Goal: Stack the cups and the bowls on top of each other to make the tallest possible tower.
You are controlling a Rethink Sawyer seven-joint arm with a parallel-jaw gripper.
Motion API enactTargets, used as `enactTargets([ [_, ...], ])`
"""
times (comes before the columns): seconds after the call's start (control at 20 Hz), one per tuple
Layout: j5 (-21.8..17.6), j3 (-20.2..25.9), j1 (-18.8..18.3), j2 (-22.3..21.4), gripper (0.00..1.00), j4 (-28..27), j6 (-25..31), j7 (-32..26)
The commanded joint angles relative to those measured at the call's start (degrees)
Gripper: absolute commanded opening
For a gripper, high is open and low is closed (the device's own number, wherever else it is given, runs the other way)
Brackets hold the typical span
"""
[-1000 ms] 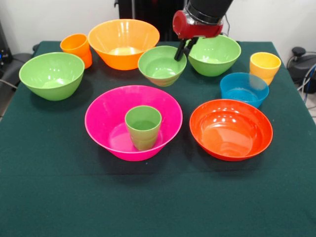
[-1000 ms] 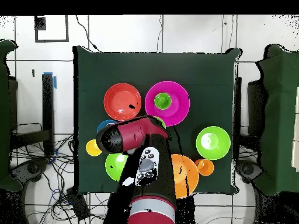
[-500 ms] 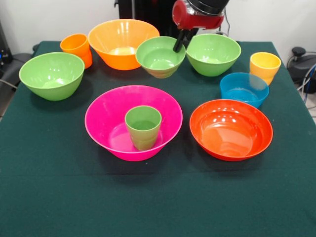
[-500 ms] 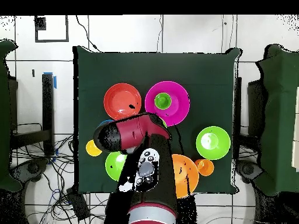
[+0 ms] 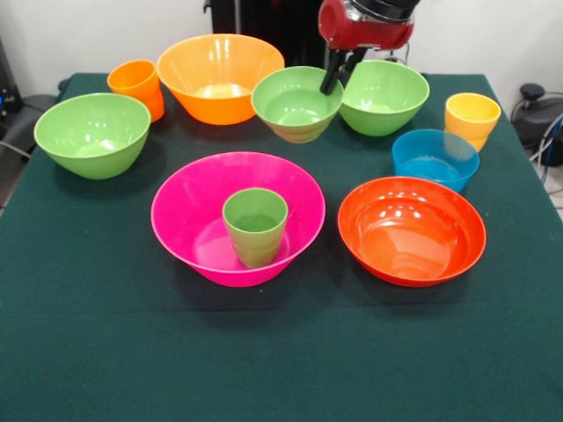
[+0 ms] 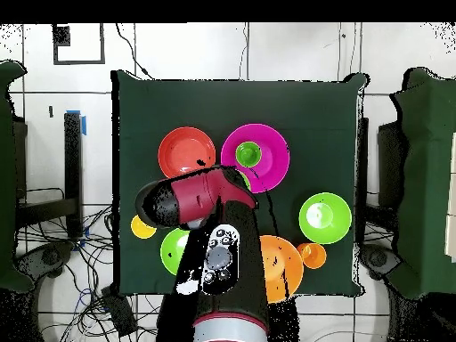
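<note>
One small green bowl now hangs lifted off the table, its rim clenched in the pincer, pink bowl waiting below-left as tower base.

Bright, even light from above fills both views. In the front view soft dark shadows lie on the table close under each bowl. White glare spots sit inside the red-orange bowl and the pink bowl, and the orange bowl glows at its bottom. Focus is fairly sharp throughout. In the overhead view the colours look saturated.
</note>
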Motion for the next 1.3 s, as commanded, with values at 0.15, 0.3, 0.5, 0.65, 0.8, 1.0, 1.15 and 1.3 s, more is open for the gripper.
enactTargets([
  [0.15,-0.5,7.0,-1.3,0.6,0.0,-4.8,6.2,-4.6],
  [0.3,-0.7,7.4,-1.7,0.5,0.0,-5.1,6.2,-5.0],
  [0.5,-1.2,8.4,-2.5,0.9,0.0,-5.7,5.8,-6.4],
  [0.65,-1.3,8.6,-2.7,0.7,0.0,-6.2,6.7,-6.6],
  [0.8,-1.6,8.7,-3.0,0.2,0.0,-6.1,6.7,-6.7],
  [1.0,-2.0,9.3,-3.6,0.1,0.0,-6.2,6.5,-7.3],
  [1.15,-2.4,9.8,-3.9,0.4,0.0,-6.7,6.5,-7.8],
  [1.3,-2.6,9.9,-4.2,0.3,0.0,-6.5,6.5,-7.9],
])
